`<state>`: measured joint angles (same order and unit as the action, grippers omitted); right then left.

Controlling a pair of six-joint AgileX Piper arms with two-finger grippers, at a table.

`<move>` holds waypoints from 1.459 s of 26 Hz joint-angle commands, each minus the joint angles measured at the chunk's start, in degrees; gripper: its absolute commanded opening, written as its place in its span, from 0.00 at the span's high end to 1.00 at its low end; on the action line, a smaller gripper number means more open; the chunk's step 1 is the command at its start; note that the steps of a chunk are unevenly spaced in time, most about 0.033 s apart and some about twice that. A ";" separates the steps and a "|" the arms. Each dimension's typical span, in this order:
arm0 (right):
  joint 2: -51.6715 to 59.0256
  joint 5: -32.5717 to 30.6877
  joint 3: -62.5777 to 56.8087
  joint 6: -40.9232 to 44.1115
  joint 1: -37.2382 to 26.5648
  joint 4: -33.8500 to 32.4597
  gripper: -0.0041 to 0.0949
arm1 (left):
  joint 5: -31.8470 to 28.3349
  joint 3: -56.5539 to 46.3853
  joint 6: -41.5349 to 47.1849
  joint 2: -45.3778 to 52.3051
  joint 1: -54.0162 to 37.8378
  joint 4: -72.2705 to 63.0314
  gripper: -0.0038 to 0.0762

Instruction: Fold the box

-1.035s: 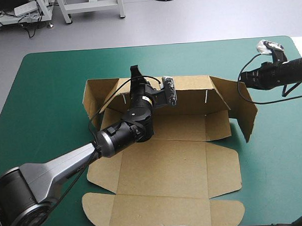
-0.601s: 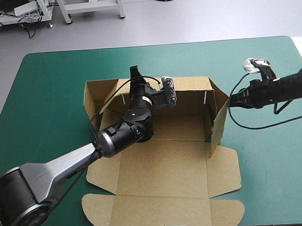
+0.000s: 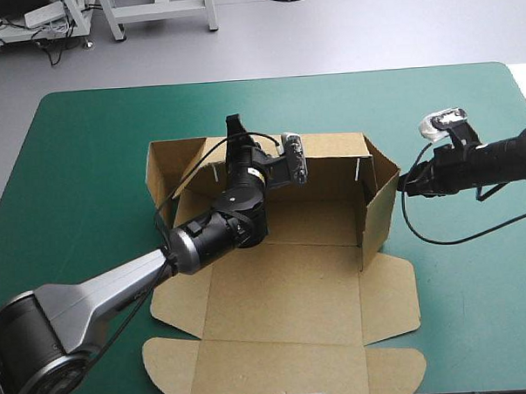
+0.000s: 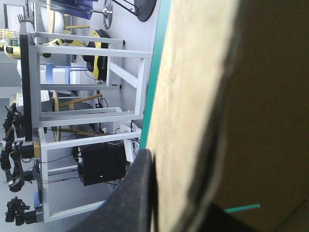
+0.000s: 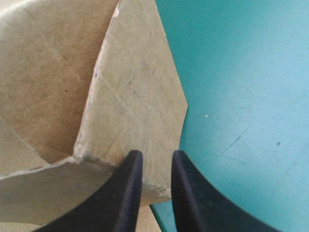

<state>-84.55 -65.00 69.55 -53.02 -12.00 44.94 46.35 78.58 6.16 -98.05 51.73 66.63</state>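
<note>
Surface: teal-green table cover [image 3: 86, 144], flat. Brown cut-board box [image 3: 289, 287] sits mid-table, its near flaps reaching close to the near edge.

Box state:
- Base flat.
- Far wall [image 3: 331, 150] upright.
- Left side wall [image 3: 161, 171] raised.
- Right side wall [image 3: 379, 211] standing, roughly square to the far wall.
- Lid panel [image 3: 279, 366] with rounded corners lies flat on the cover at the near side.

In the part-formed tray, the left arm crosses the base on a diagonal. Left gripper [image 3: 236, 134] is at the far wall's top edge, clamped on it. Its wrist view shows one black finger [image 4: 135, 193] hard against the board's outer face, with the sheet between the pair.

Right gripper [image 5: 155, 154] is outside the box, tips at the right side wall's outer face near the far corner. Claw is narrow, with a slim gap. Board is face-on ahead of it, not pinched.
</note>
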 commanded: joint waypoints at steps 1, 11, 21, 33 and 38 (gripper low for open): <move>1.99 -2.08 1.18 -1.02 0.08 2.10 0.68 | 1.65 0.86 1.80 2.05 -0.24 -1.81 0.96; 1.99 -4.30 1.09 -7.73 0.32 -0.64 0.64 | 1.80 0.86 1.80 2.05 -0.24 -1.81 0.96; 0.49 1.92 1.09 -12.44 8.46 -1.21 0.56 | 1.89 0.86 1.80 2.05 -0.24 -1.81 0.96; -0.35 -2.03 1.09 -9.18 11.27 -0.58 0.56 | 1.89 0.86 1.80 2.05 -0.24 -1.59 0.96; -0.35 -1.00 1.09 -8.88 11.27 0.90 0.56 | 1.89 0.86 1.80 2.05 -0.24 -0.97 0.96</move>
<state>-86.70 -66.12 69.55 -61.89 -0.94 41.83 46.67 78.58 6.16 -98.05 51.73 66.83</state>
